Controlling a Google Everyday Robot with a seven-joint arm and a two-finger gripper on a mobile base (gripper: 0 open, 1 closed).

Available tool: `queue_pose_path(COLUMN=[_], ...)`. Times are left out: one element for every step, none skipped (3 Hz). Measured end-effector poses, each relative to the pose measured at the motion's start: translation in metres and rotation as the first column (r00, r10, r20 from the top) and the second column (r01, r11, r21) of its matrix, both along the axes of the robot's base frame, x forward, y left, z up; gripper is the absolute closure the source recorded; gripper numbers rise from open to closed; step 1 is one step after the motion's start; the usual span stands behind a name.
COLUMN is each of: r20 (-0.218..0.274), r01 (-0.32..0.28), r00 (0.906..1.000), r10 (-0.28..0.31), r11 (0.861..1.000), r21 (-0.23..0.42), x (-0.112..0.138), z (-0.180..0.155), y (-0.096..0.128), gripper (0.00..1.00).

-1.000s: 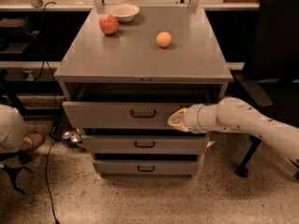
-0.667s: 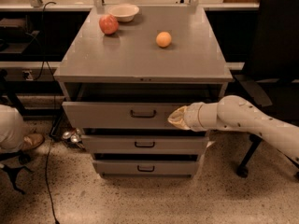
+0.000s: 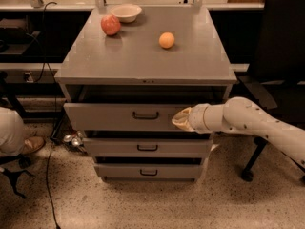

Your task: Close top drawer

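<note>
1. The top drawer point(image 3: 119, 117) sat in the middle of the frame, just under the cabinet point(image 3: 143, 61) top. It stuck out a little and a dark gap showed above it, so it was not shut yet.
2. The gripper point(image 3: 182, 119) was just right of the middle. It touched the right part of the drawer front, beside the handle point(image 3: 146, 115).
3. The gripper held nothing. It was shut.
4. The arm point(image 3: 252, 123) came in from the right edge of the frame.
5. The best push was likely straight back, slow and even.
6. A push on one side could twist the drawer and jam it, so a spot nearer the handle looked safer.
7. The push would be done when the dark gap was gone.
8. An orange point(image 3: 167, 40) lay on top, and a hard bump could make it roll.
</note>
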State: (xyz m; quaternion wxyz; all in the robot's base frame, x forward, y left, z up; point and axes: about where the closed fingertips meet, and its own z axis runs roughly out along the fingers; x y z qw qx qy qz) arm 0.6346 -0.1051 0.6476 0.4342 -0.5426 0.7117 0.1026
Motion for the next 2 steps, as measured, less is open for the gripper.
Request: queue_pose_path(r20=[0.008, 0.009], r01=[-0.014, -0.022], r00=[0.9999, 0.9997], r10=[0.014, 0.022], r11=[1.0, 0.999], r21=[0.021, 0.034], x=[0.0072, 0.0104], z=[-0.0015, -0.003], y=[0.0016, 0.0015], gripper=[1.0, 1.0])
